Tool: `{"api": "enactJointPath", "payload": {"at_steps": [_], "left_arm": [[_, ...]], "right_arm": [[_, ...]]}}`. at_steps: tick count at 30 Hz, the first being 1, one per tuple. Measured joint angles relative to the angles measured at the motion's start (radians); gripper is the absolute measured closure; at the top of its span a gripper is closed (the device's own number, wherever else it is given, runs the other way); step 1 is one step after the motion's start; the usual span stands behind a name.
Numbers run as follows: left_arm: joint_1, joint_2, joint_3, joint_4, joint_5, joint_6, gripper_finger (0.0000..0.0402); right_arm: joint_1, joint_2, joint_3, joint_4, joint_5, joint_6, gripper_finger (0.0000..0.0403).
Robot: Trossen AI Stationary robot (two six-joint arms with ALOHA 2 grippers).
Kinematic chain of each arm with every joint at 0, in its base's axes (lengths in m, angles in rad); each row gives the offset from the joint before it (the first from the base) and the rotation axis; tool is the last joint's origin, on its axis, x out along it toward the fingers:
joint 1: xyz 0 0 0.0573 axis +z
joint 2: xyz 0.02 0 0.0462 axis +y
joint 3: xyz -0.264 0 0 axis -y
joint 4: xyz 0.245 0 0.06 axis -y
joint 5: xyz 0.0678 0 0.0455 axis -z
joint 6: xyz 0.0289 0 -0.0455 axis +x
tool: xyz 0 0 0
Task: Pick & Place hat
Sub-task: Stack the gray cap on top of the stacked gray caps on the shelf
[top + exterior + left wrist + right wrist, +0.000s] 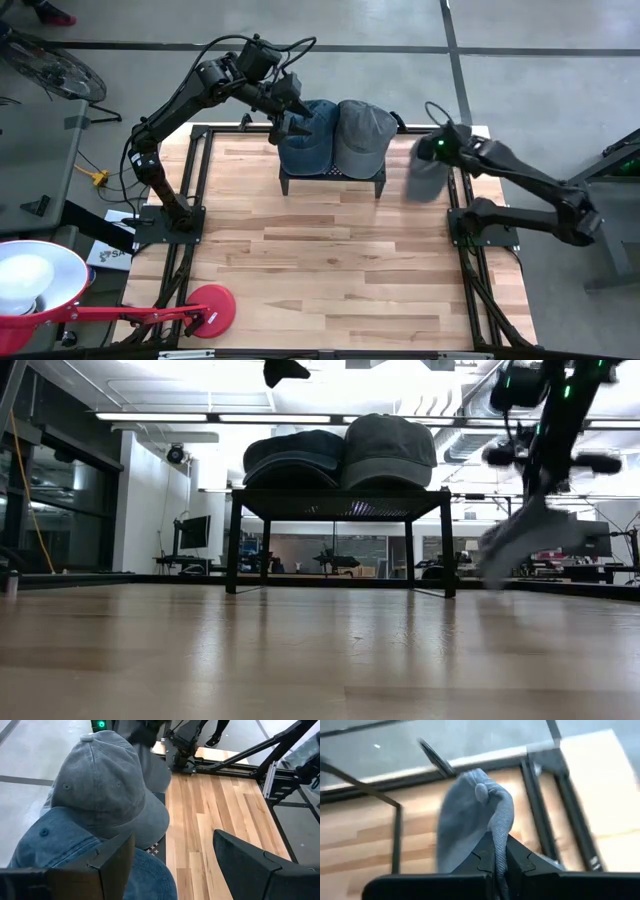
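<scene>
A black wire rack (332, 178) stands at the table's far middle. Two caps rest on its top, a blue denim one (305, 140) on the left and a grey one (363, 133) on the right; both also show in the low view, blue (292, 455) and grey (388, 448). My left gripper (172, 865) is open and hovers just above the blue cap (45, 845), clear of it in the low view (285, 370). My right gripper (500, 851) is shut on a third, grey-blue cap (428, 175) near the table's right edge, to the right of the rack. My right gripper pinches a fold of the grey-blue cap's crown cloth (501, 832) between its two fingers, not far from the top button (481, 791). The fingers come from above. The cap hangs slack below them (530, 535); I cannot tell whether its lowest edge touches the table.
A red-based lamp (208, 308) with a white shade (30, 280) sits at the table's near left corner. The wooden table top (330, 260) lies bare in front of the rack. Black frame rails (470, 250) run along the table's right side.
</scene>
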Motion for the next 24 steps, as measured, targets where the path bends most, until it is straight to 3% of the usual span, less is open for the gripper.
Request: {"api": "enactJointPath", "payload": {"at_steps": [5,13,19,24], "left_arm": [[0.000,0.000,0.000,0.001,0.000,-0.015,0.0136],[0.000,0.000,0.000,0.002,0.000,-0.035,0.0136],[0.000,0.000,0.000,0.049,-0.001,-0.099,0.0136],[0.000,0.000,0.000,0.104,-0.002,-0.150,0.0136]], "right_arm": [[0.072,-0.027,0.210,-0.171,0.081,-0.135,0.0399],[0.149,-0.024,0.515,-0.242,0.118,-0.356,0.0400],[0.179,-0.016,0.702,-0.231,0.091,-0.519,0.0400],[0.204,0.007,0.819,-0.144,0.005,-0.645,0.0400]]}}
